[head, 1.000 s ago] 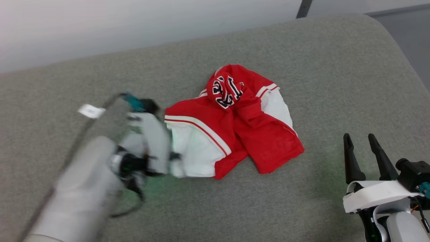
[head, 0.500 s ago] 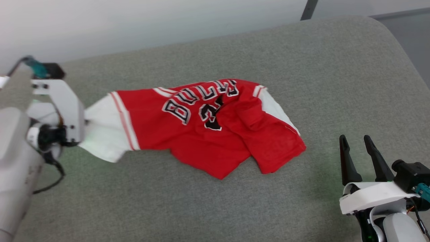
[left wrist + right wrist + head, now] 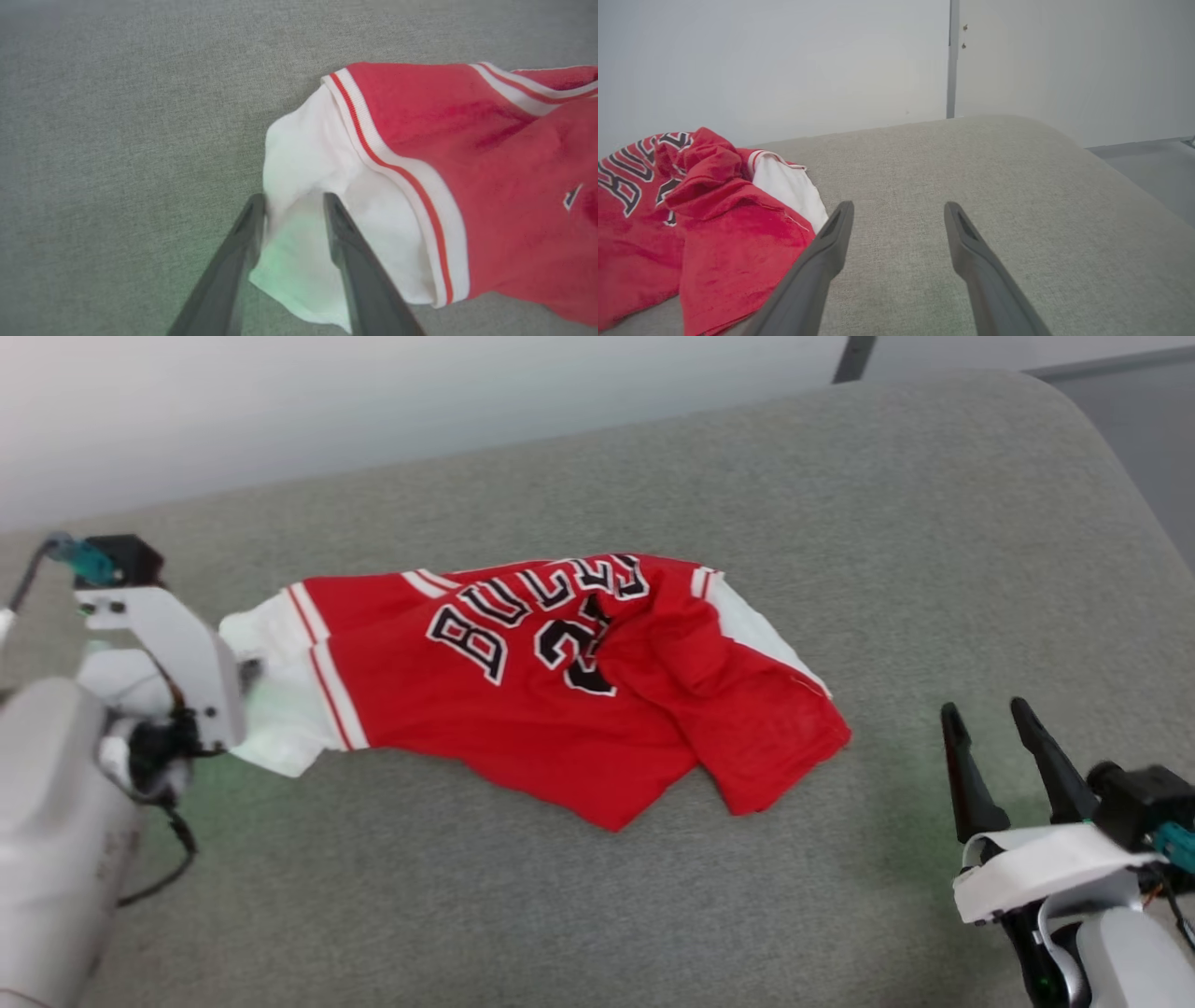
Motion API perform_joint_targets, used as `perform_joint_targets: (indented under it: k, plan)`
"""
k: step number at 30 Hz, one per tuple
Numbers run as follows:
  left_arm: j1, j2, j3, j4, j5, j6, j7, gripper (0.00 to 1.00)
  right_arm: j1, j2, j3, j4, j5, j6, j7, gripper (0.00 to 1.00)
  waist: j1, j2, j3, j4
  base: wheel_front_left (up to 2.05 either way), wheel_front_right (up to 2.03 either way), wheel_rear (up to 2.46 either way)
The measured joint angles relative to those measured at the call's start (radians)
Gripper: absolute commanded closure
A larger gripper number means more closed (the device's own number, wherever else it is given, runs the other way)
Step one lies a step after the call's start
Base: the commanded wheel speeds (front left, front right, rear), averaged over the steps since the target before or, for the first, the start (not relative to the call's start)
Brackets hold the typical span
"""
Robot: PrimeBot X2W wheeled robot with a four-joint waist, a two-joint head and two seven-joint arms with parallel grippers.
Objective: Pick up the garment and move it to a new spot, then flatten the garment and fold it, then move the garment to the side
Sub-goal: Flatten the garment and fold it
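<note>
The garment (image 3: 523, 709), a red jersey with white sleeves and black "BULLS" lettering, lies stretched out but wrinkled across the middle of a grey cushion. Its right half is bunched in folds (image 3: 714, 224). My left gripper (image 3: 245, 677) is at the garment's left end. In the left wrist view its fingers (image 3: 292, 205) stand apart with the white sleeve (image 3: 303, 242) lying loose between them, so it is open. My right gripper (image 3: 985, 711) hovers open and empty to the right of the garment, and its fingers (image 3: 899, 207) point over bare cushion.
The grey fabric cushion (image 3: 653, 915) carries everything. It curves down at its right side, with grey floor (image 3: 1153, 439) beyond. A pale wall (image 3: 784, 70) runs behind the far edge.
My left arm pulled the sleeve leftward and spread the crumpled garment so the lettering shows. Since half a second ago the sleeve has gone slack. The right arm has barely moved.
</note>
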Motion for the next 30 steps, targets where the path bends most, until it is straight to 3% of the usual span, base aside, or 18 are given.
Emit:
perform_joint_targets:
  k: [10, 18, 24, 30]
  plan:
    - [0.149, -0.083, -0.01, -0.181, 0.069, 0.002, -0.403, 0.0, -0.161, -0.218, 0.189, 0.048, 0.115, 0.0, 0.183, 0.0, 0.0, -0.0001, -0.016, 0.104, 0.0, 0.0, 0.0]
    - [0.316, -0.116, -0.042, -0.372, 0.185, 0.116, -0.682, 0.0, -0.291, -0.346, 0.325, 0.074, 0.281, 0.0, 0.448, 0.0, 0.0, 0.0, -0.021, 0.206, 0.0, 0.0, 0.0]
    - [0.421, -0.13, -0.025, -0.501, 0.22, 0.195, -0.761, 0.0, -0.358, -0.426, 0.428, 0.095, 0.449, 0.0, 0.698, 0.0, 0.0, 0.0, -0.015, 0.283, 0.0, 0.0, 0.0]
    - [0.472, -0.147, 0.004, -0.607, 0.249, 0.233, -0.776, 0.0, -0.47, -0.504, 0.475, 0.163, 0.497, 0.0, 0.807, 0.0, 0.0, 0.0, 0.011, 0.354, 0.0, 0.0, 0.0]
